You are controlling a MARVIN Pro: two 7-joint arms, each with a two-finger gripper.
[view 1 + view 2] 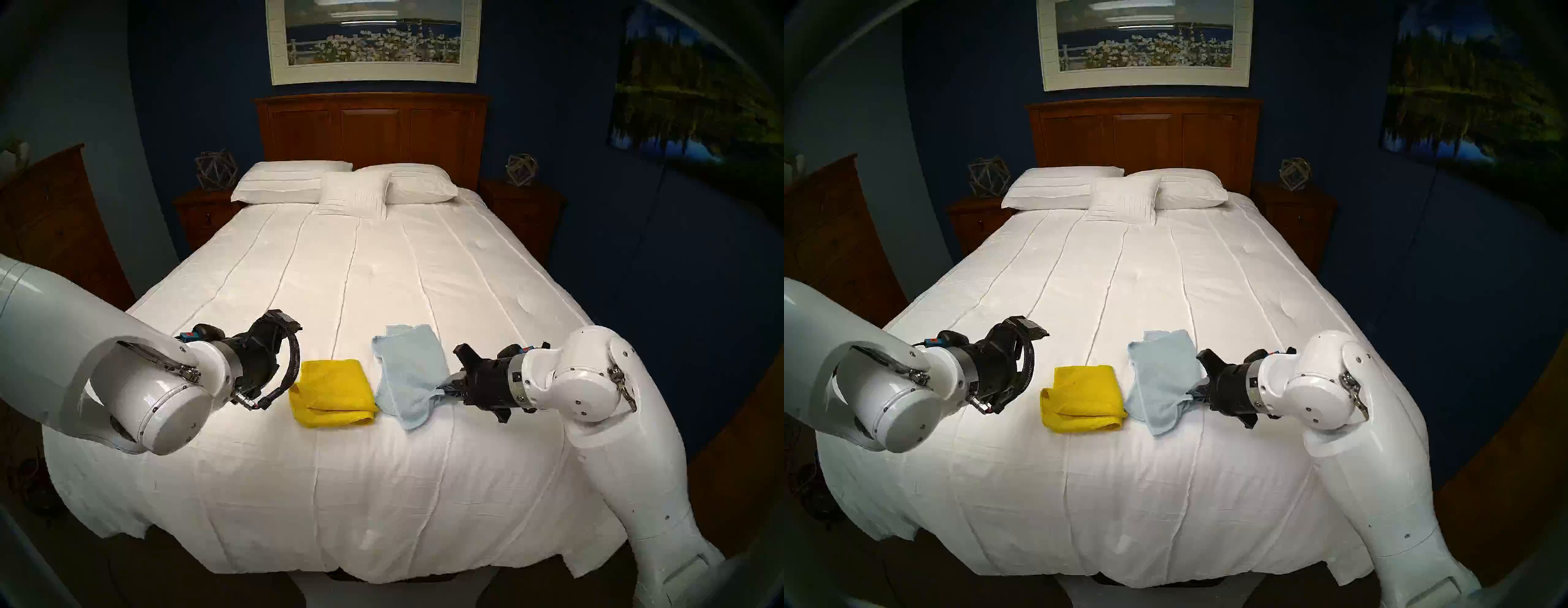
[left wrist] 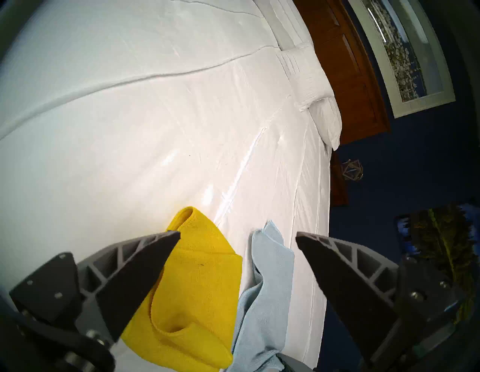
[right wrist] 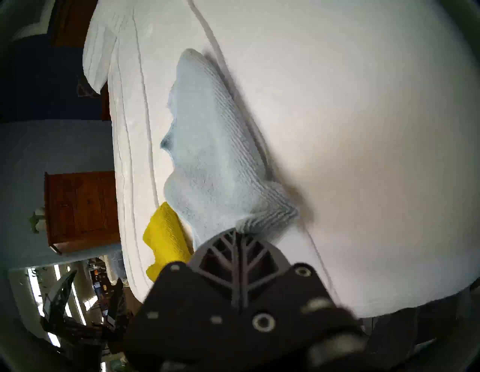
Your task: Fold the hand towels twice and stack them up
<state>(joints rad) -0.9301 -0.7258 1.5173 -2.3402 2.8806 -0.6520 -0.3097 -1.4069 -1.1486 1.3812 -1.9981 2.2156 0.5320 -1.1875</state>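
A folded yellow hand towel (image 1: 331, 391) (image 1: 1083, 397) lies near the foot of the white bed (image 1: 382, 271). Right beside it a pale blue hand towel (image 1: 409, 373) (image 1: 1161, 384) lies rumpled, its near right corner pulled up. My right gripper (image 1: 447, 388) (image 3: 240, 228) is shut on that corner of the blue towel (image 3: 215, 155). To the left of the yellow towel (image 2: 192, 285) hovers my left gripper (image 2: 237, 237), open with nothing between its fingers (image 2: 145, 262). In the head views its fingertips are hidden behind its own wrist (image 1: 259, 356).
White pillows (image 1: 343, 187) lie at the wooden headboard (image 1: 373, 131). Nightstands (image 1: 203, 216) flank the bed, and a dresser (image 1: 46, 229) stands at the left wall. The bedspread drops off just in front of the towels.
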